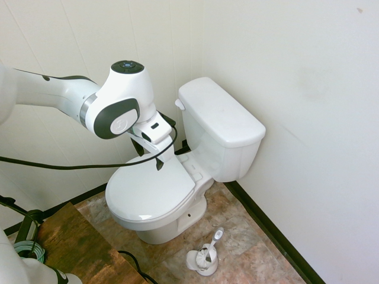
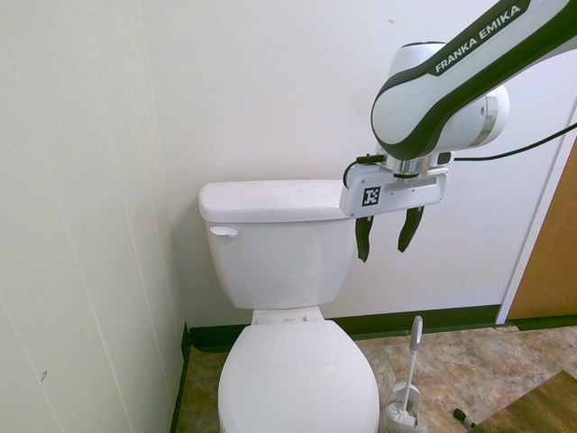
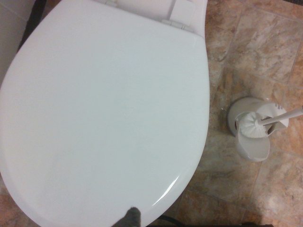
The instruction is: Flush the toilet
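Scene: I hold the white arm over a closed toilet (image 1: 195, 154) in a narrow bathroom, its tank set against the back wall and its bowl standing on the tiled floor (image 1: 249, 236).

End effector: the end effector (image 2: 388, 236) points straight down with its two dark fingers (image 2: 363, 240) spread wide and nothing between them; it hangs in the air above the rear of the seat lid (image 3: 104, 109), in front of the tank (image 2: 284, 248), touching neither.

Flush lever: the small white flush lever (image 2: 223, 232) sits on the tank's front face at the upper corner nearest the side wall. In the second exterior view it lies well apart from my end effector, across the width of the tank.

Toilet brush: a white toilet brush (image 1: 204, 255) stands in its holder on the floor just beside the bowl, on the side away from the lever; it plays no part here.

Progress: as I judge it, nothing of the task is done. The lever looks level and untouched, and the lid is shut, so I cannot see the water.

Left to do: I reckon I must carry the end effector across to the lever's corner of the tank, bring a finger onto the lever, and press it down.
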Available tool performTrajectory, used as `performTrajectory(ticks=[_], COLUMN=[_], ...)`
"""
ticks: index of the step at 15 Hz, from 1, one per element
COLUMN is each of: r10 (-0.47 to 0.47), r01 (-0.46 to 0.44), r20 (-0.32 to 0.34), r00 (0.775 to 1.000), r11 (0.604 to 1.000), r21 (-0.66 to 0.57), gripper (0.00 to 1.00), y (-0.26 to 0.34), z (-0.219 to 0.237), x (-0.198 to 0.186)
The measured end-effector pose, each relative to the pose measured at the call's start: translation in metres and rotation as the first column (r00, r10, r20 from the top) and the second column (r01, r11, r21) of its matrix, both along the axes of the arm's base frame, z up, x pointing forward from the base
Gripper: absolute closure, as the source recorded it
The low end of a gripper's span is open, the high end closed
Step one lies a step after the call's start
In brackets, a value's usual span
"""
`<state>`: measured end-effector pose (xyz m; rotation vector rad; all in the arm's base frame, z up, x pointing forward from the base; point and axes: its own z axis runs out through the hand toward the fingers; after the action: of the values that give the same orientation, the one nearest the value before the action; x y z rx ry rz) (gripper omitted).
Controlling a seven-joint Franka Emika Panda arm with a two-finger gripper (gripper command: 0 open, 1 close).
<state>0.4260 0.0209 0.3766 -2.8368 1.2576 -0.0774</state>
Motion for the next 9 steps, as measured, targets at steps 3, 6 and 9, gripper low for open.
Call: performTrajectory(ticks=[3,6,9], r10=[0.009,0.053,0.122], r01=[-0.009,-0.053,-0.122], r20=[-0.001,0.025,0.045], r00=[1.000,0.998,0.992], r11=[1.000,0.999,0.992], r21=[-0.004,0.002,0.009], gripper=[0.00,0.00,0.00], y=[0.002,0.018,0.051], z=[0.000,0.022,0.032], x=[0.008,0.061,0.118])
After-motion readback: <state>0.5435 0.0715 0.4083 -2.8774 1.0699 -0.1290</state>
